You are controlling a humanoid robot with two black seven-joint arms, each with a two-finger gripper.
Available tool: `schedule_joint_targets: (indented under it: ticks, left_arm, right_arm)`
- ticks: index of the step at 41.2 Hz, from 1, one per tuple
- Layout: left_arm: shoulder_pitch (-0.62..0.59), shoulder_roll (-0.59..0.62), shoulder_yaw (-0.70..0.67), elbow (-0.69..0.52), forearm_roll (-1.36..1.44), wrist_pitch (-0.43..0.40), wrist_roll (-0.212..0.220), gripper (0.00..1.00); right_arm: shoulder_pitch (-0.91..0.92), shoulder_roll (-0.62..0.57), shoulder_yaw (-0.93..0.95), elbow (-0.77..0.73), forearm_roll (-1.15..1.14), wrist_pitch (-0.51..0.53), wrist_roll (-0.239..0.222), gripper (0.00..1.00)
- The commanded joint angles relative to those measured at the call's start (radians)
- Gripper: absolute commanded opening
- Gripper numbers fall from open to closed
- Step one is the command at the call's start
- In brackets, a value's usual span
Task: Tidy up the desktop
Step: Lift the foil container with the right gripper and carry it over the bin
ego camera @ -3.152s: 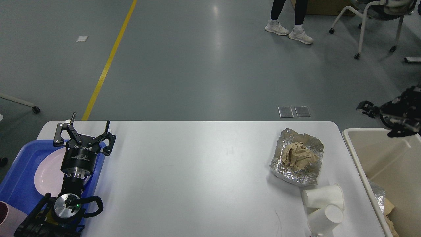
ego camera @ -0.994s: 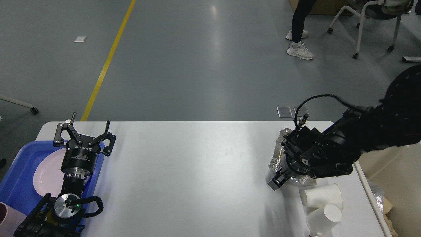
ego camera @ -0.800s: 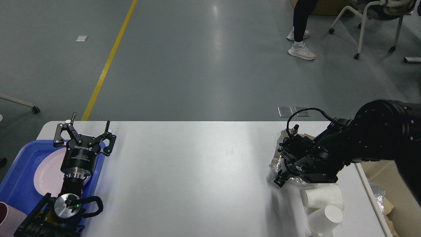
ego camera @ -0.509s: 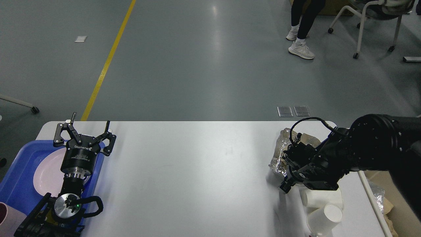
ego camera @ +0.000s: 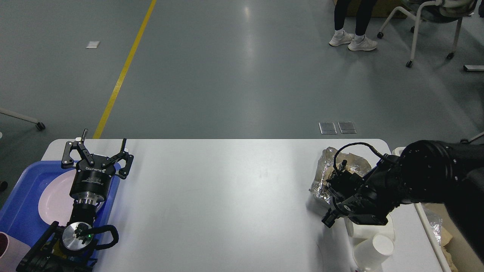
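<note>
The white desktop (ego camera: 227, 196) fills the lower half of the head view. A crumpled foil sheet (ego camera: 322, 177) with brown paper on it lies at the right, partly hidden by my right arm. Two white paper cups lie on their sides in front of it, one (ego camera: 372, 250) nearer, one (ego camera: 366, 231) half under the arm. My right gripper (ego camera: 332, 216) points down at the foil's front edge, next to the cups; its fingers cannot be told apart. My left gripper (ego camera: 97, 150) is open and empty above the tray's far right corner.
A blue tray (ego camera: 22, 204) with a pink plate (ego camera: 55, 196) sits at the left edge, a pink cup (ego camera: 9, 249) at its front. A beige bin (ego camera: 435, 234) with foil and paper waste stands off the right edge. A person's feet and a chair are on the floor beyond.
My right arm swung from over the bin onto the table, then lowered and slid forward from the foil toward the cups. The left arm has not moved.
</note>
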Motion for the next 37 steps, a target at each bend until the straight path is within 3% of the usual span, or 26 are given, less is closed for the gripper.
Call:
schedule_joint_targets:
  ticks: [1, 5, 11, 37]
  left_arm:
    - [0.0, 0.0, 0.0, 0.0, 0.0, 0.0, 0.0, 0.96]
    - [0.0, 0.0, 0.0, 0.0, 0.0, 0.0, 0.0, 0.96]
    - [0.0, 0.0, 0.0, 0.0, 0.0, 0.0, 0.0, 0.96]
    - [0.0, -0.002, 0.0, 0.0, 0.0, 0.0, 0.0, 0.96]
  right_arm:
    - [-0.003, 0.0, 0.005, -0.016, 0.003, -0.002, -0.001, 0.44]
    - [-0.003, 0.001, 0.005, -0.016, 0.014, -0.002, -0.001, 0.33]
    - [-0.004, 0.001, 0.005, -0.019, 0.046, -0.002, -0.001, 0.0]
    - [0.041, -0.002, 0.04, -0.013, 0.149, 0.004, -0.002, 0.0]
